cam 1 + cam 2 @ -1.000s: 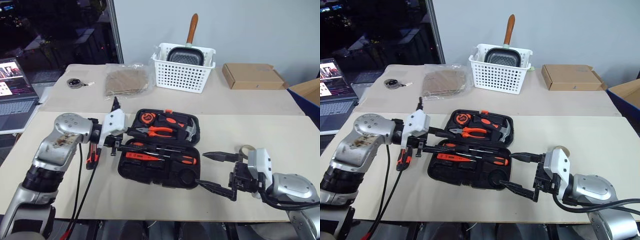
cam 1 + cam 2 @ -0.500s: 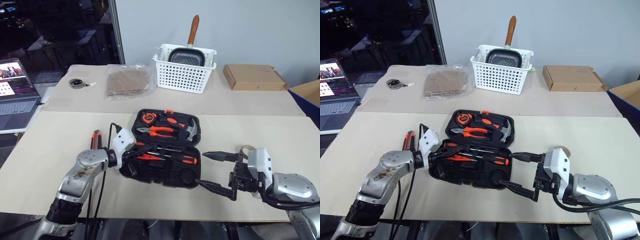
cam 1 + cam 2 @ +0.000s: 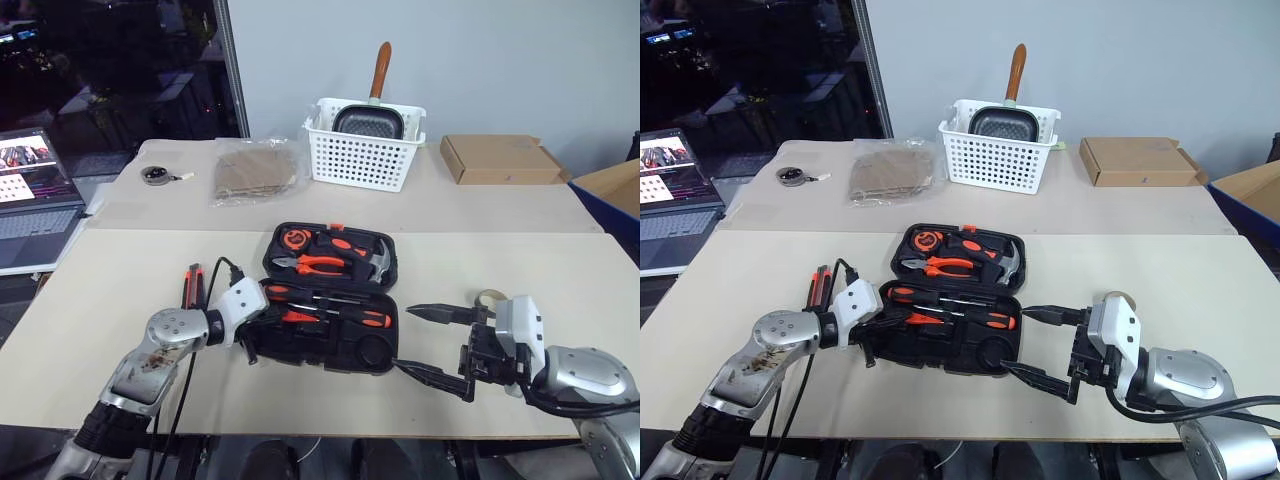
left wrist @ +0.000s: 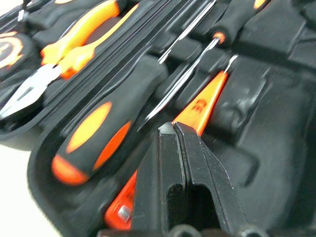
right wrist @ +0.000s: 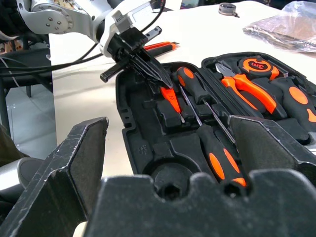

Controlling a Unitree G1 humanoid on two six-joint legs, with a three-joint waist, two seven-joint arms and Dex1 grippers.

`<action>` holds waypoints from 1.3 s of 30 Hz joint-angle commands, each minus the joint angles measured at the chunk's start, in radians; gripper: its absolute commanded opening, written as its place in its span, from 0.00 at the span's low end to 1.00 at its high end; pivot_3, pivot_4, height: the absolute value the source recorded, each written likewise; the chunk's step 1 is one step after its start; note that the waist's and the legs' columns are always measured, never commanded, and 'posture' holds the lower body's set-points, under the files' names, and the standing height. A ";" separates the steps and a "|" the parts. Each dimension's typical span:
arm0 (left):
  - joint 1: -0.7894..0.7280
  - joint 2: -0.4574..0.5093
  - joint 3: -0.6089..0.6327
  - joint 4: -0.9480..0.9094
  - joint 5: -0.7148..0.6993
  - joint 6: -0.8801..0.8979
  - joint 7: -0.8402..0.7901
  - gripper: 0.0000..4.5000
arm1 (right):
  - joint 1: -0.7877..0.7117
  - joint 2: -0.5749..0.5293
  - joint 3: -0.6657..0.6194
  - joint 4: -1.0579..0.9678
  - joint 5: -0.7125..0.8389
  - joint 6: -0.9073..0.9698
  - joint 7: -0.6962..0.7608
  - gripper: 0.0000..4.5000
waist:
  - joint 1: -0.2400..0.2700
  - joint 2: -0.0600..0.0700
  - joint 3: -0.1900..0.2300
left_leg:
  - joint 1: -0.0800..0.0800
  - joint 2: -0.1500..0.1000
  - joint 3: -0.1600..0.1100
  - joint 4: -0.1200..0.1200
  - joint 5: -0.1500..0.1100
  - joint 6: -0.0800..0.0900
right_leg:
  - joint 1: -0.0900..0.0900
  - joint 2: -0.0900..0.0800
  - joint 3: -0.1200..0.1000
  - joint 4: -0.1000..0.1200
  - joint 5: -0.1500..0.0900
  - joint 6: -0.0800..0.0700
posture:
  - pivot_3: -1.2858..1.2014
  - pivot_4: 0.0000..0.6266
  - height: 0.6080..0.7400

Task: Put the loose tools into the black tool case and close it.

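Note:
The black tool case (image 3: 385,345) lies open at the middle of the table, with two long screwdrivers (image 5: 195,91) and the slim orange tester screwdriver (image 4: 202,101) in its front half. My left gripper (image 5: 165,83) is shut with nothing between its fingers, its tips resting on the tester screwdriver. The utility knife (image 3: 190,284) lies on the table left of the case. The beige tape roll (image 3: 490,297) sits behind my right gripper (image 3: 403,338), which hangs open and empty just right of the case.
Pliers (image 3: 315,263), a hammer and a tape measure fill the case's rear half. A white basket (image 3: 365,150) holding a pan, a cardboard box (image 3: 497,160) and a plastic bag (image 3: 258,168) stand at the back. A laptop (image 3: 35,185) is far left.
My left arm has dropped from above the table down to the case's front half and its fingers have shut. The right arm has kept still.

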 commanded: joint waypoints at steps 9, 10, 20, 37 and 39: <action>0.094 0.021 0.279 -0.359 -0.502 0.228 -0.086 0.12 | -0.065 -0.094 -0.166 -0.009 -0.030 0.246 -0.284 1.00 | 0.002 -0.004 0.002 | -0.019 -0.002 -0.001 -0.001 0.001 -0.001 | -0.019 -0.005 -0.002 0.001 0.005 -0.008 | 0.52 0.24 1.00; 0.094 0.043 0.289 -0.393 -0.537 0.249 -0.099 0.15 | -0.082 -0.153 -0.154 0.012 -0.073 0.307 -0.306 1.00 | 0.002 -0.004 0.002 | -0.020 -0.003 -0.001 -0.001 0.000 0.000 | -0.019 -0.002 -0.003 0.001 0.004 -0.007 | 0.52 0.24 1.00; 0.171 0.111 0.345 -0.560 -0.649 0.322 -0.029 0.93 | -0.267 -0.333 0.040 0.274 -0.211 0.422 -0.237 1.00 | -0.005 -0.005 0.003 | -0.021 -0.002 0.000 -0.001 0.000 0.000 | -0.020 0.003 -0.002 -0.002 0.005 -0.006 | 0.52 0.24 1.00; 0.390 0.036 0.629 -0.571 -0.615 0.389 0.397 1.00 | -0.303 -0.148 -0.010 0.276 -0.055 0.161 0.056 1.00 | -0.009 -0.005 0.003 | -0.019 -0.001 0.000 -0.001 0.000 0.000 | -0.019 0.004 -0.001 -0.002 0.005 -0.006 | 0.52 0.24 1.00; 0.399 0.015 0.658 -0.570 -0.590 0.464 0.531 1.00 | -0.292 -0.126 -0.028 0.251 -0.006 0.123 0.124 1.00 | -0.008 -0.005 0.003 | -0.019 -0.001 -0.001 -0.001 0.000 0.000 | -0.019 0.004 -0.001 -0.001 0.005 -0.006 | 0.52 0.24 1.00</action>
